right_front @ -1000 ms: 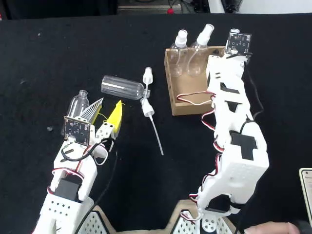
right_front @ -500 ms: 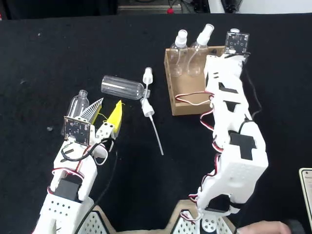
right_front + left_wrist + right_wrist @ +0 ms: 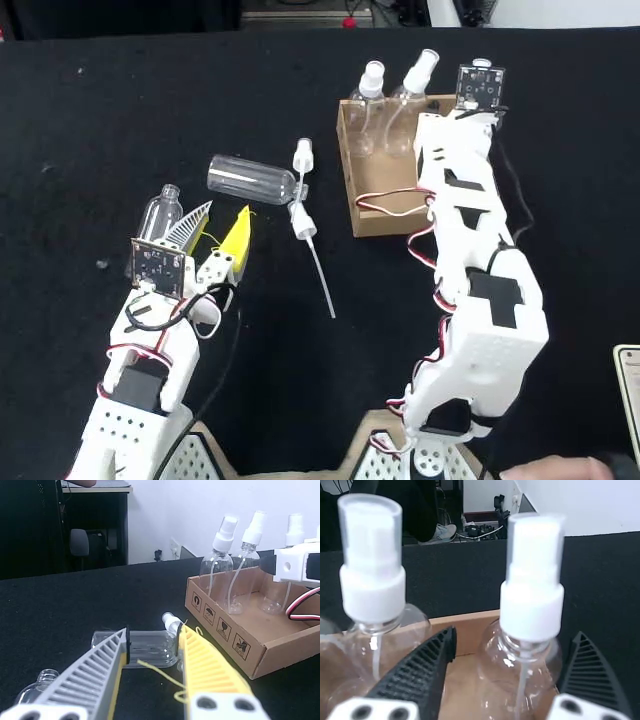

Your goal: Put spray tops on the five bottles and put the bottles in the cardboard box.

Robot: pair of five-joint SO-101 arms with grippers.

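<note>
The black table (image 3: 90,110) carries the cardboard box (image 3: 350,200) on the right arm's side, within easy reach for loading. Three capped bottles (image 3: 227,565) stand upright along its far wall, so three of five look done. The right hand (image 3: 515,637) hangs over the box, open, its fingers spread either side of one capped bottle with a gap at each side, a stance that suits letting go. The left hand (image 3: 225,212) is open and empty, pointed at the lying bottle (image 3: 250,180), with an uncapped bottle (image 3: 158,215) just beside it. Two loose spray tops (image 3: 302,155) lie by the lying bottle's neck, handy for fitting
</note>
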